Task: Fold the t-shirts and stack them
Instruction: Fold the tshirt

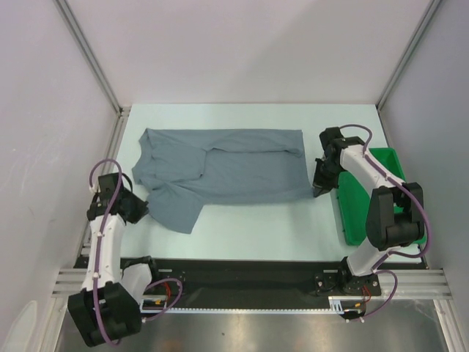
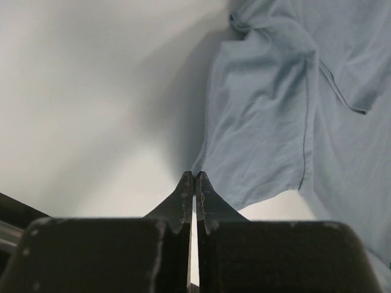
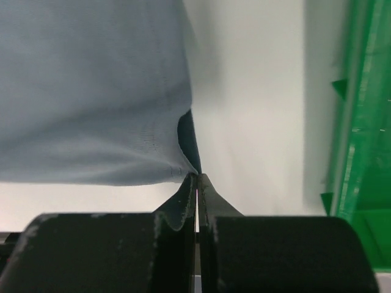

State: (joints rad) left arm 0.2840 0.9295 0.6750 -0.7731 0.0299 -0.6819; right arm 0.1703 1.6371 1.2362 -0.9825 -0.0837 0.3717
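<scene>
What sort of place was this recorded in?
Probably a lab robot cell, not a home: a white table walled by plain panels on aluminium framing, with only one grey t-shirt and a green tray laid out.

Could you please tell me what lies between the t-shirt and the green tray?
The right end effector, shut on a corner of the t-shirt, above a bare strip of white table; the top and right wrist views show it.

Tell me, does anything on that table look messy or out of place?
Only the t-shirt: it lies crooked and rumpled, its far edge folded over and one sleeve sticking out toward the left arm. Nothing looks spilled or damaged.
</scene>
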